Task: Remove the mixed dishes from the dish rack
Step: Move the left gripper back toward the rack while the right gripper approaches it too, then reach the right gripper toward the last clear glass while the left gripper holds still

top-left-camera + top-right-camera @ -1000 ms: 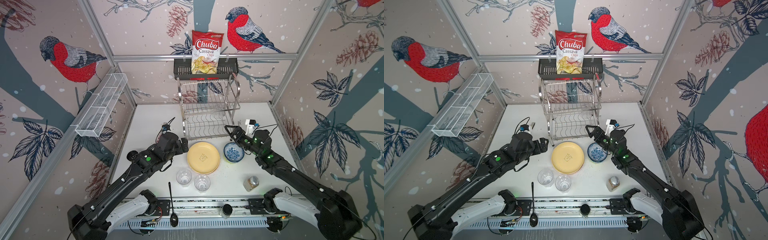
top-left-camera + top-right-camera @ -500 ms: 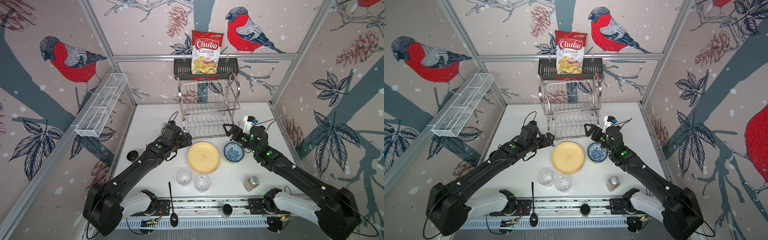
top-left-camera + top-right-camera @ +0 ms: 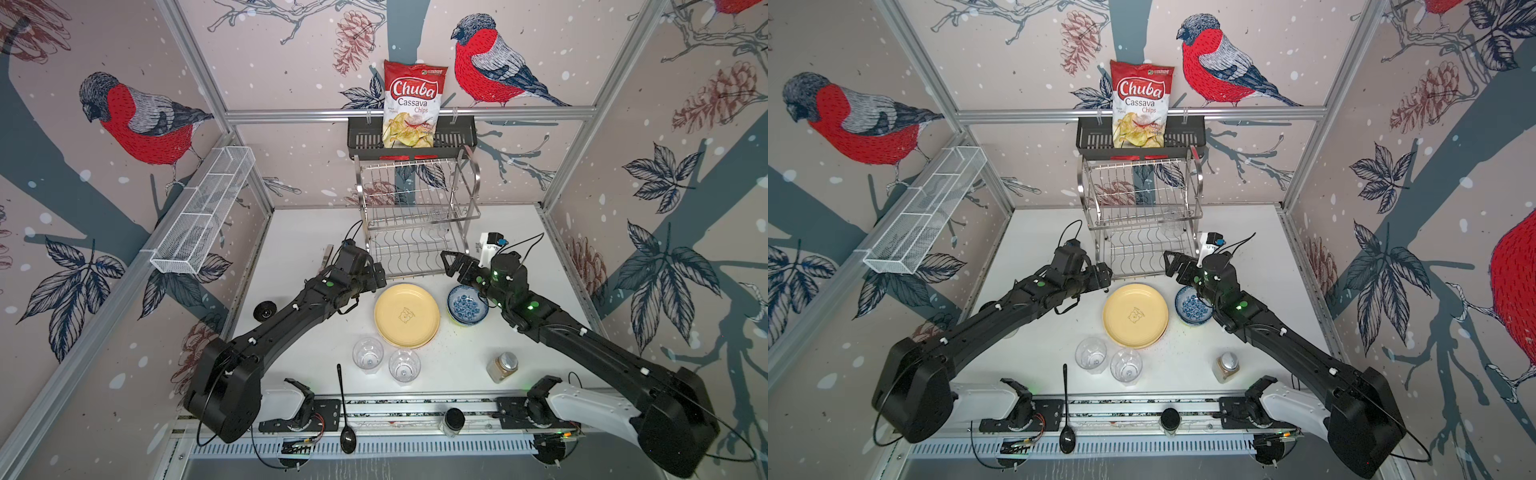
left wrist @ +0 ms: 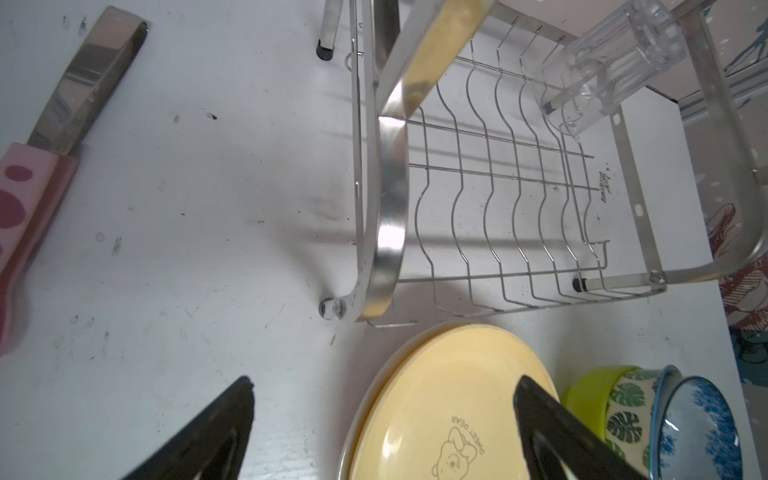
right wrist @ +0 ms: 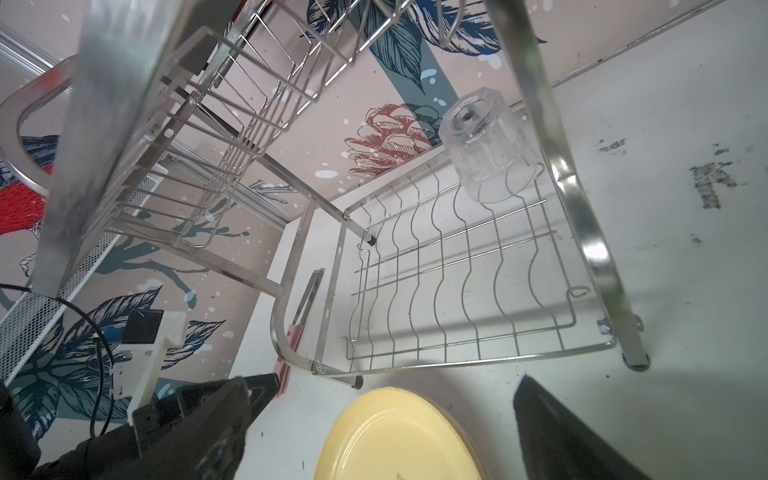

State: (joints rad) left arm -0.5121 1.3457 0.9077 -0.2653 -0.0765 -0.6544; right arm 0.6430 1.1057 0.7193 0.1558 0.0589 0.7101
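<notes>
Near the back edge of the desk [image 3: 299, 232], before the dish rack [image 4: 388, 187]: left hand [image 4: 384, 382], right hand [image 5: 397, 378] spread, empty. Leaves 1 tumbler [image 4: 611, 62] inverted on its lower tier to drain.

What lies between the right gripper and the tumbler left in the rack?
Only the dish rack: its bare lower wire tier and front rail, seen in the right wrist view between right gripper and tumbler.

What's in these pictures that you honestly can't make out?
- Plates beneath the yellow plate: covered by it in both top views; their number is unclear.
- Bowls under the blue-white bowl: nested, and overlapped by the right arm in both top views.
- The pink-handled tongs: handle end cut off by the left wrist view's edge.
</notes>
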